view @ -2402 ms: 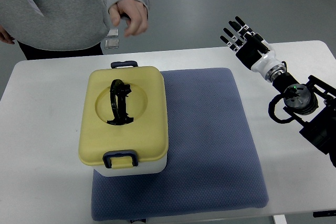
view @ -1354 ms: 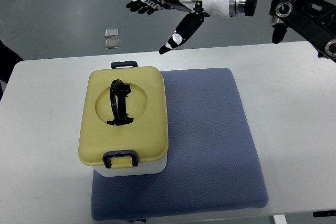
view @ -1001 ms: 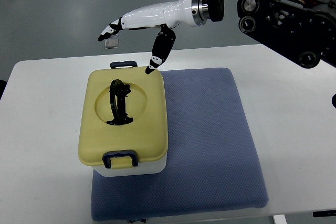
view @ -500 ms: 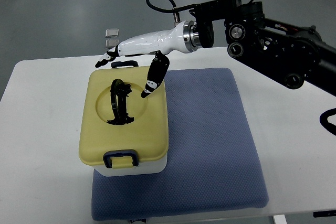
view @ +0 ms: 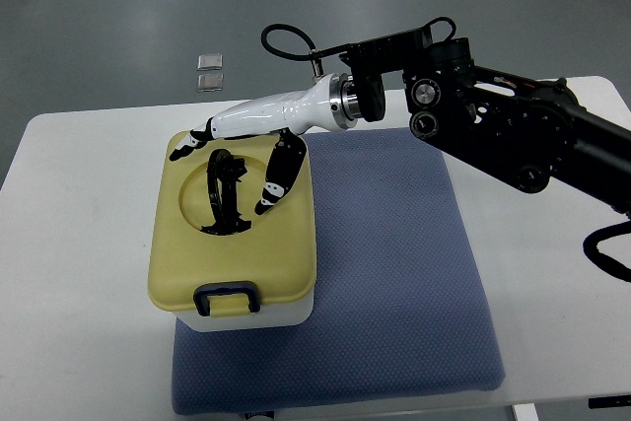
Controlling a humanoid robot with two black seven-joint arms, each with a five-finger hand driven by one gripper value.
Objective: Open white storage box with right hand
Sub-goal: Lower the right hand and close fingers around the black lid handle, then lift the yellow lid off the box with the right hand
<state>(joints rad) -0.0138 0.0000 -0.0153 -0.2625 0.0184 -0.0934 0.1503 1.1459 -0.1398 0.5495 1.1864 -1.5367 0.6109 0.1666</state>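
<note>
Robotics lab or test room, plain white rectangular counter, bare grey floor at 12 o'clock, black jointed robot arm at 2 o'clock

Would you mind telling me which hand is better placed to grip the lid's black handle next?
The right. The right hand is open above the yellow lid, with its fingers left of the handle and its thumb on the right side. The left arm is out of view.

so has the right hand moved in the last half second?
Yes. The right hand has dropped toward the camera side, from the far rim of the yellow lid to over its recess, fingers spread around the black handle, not gripping it.
</note>
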